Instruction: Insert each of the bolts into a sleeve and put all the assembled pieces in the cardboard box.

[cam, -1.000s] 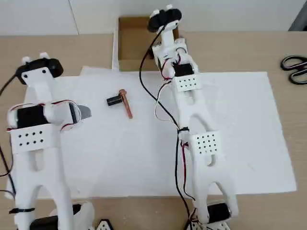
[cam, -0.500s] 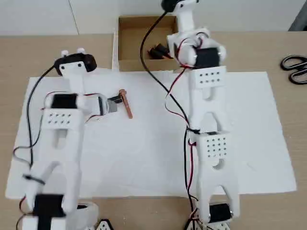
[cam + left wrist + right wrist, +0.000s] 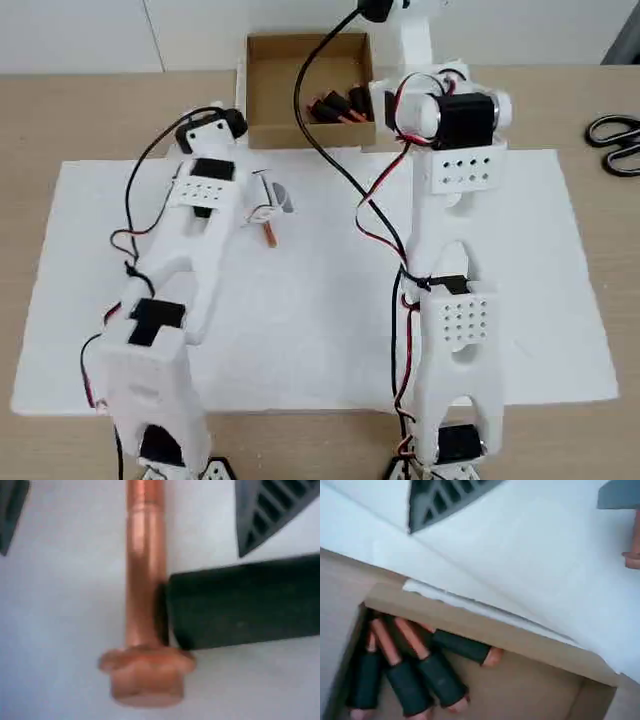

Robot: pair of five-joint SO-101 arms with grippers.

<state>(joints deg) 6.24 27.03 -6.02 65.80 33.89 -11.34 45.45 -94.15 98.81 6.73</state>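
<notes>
Assembly nearly finished, one pair left loose

Left gripper hangs directly above the last loose parts with its fingers spread wide and nothing held. Between those fingers lies the copper bolt, flat on the white sheet. The black sleeve lies crosswise to it, one end touching the shank just beside the head. The bolt is not inside the sleeve, so this pair has yet to be put together.

Farther off, the cardboard box sits at the sheet's far edge. Several assembled pieces lie together in it, copper ends poking out of black sleeves. The right gripper hovers by the box rim, fingers apart and empty.

Judged from this, most of the task is done. What remains is to insert this bolt and box the piece.
</notes>
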